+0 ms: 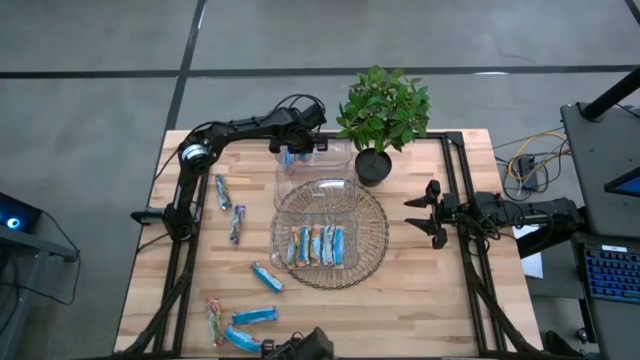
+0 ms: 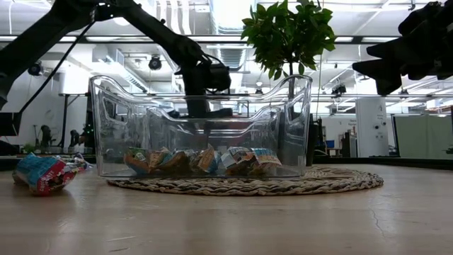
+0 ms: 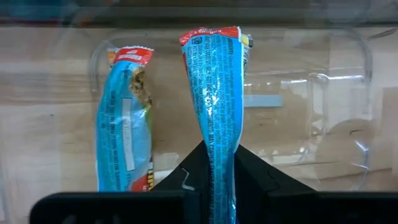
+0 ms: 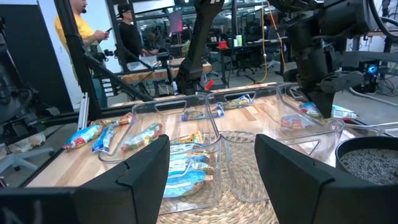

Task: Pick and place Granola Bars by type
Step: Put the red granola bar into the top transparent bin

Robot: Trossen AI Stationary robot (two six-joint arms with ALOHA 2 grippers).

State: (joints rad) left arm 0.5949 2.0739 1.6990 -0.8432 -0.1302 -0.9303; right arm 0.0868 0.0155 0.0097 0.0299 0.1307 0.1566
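Observation:
My left gripper (image 1: 293,152) hangs over the far clear container (image 1: 335,160), shut on a blue-wrapped granola bar (image 3: 217,87). A second blue bar (image 3: 124,124) lies flat on that container's floor beside it. Several bars (image 1: 318,245) lie side by side in the near clear container (image 1: 330,190) on the round woven mat (image 1: 375,245). Loose bars lie on the wood to the left (image 1: 222,190), (image 1: 238,222), (image 1: 266,276) and at the near left (image 1: 250,316). My right gripper (image 1: 420,215) is open and empty, right of the mat. My left gripper pinches one end of the blue bar (image 3: 221,165) between its two fingers (image 3: 261,177). The fingers come from above, pointing down, along the bar's length. The bar hangs below the fingers, its red-edged free end (image 3: 211,34) lowest, inside or just over the far container.
A potted plant (image 1: 385,110) in a black pot (image 1: 372,165) stands right beside the far container. The loose bars also show at the left in the low view (image 2: 46,173). Bare wood lies near and right of the mat. People stand in the room beyond (image 4: 81,25).

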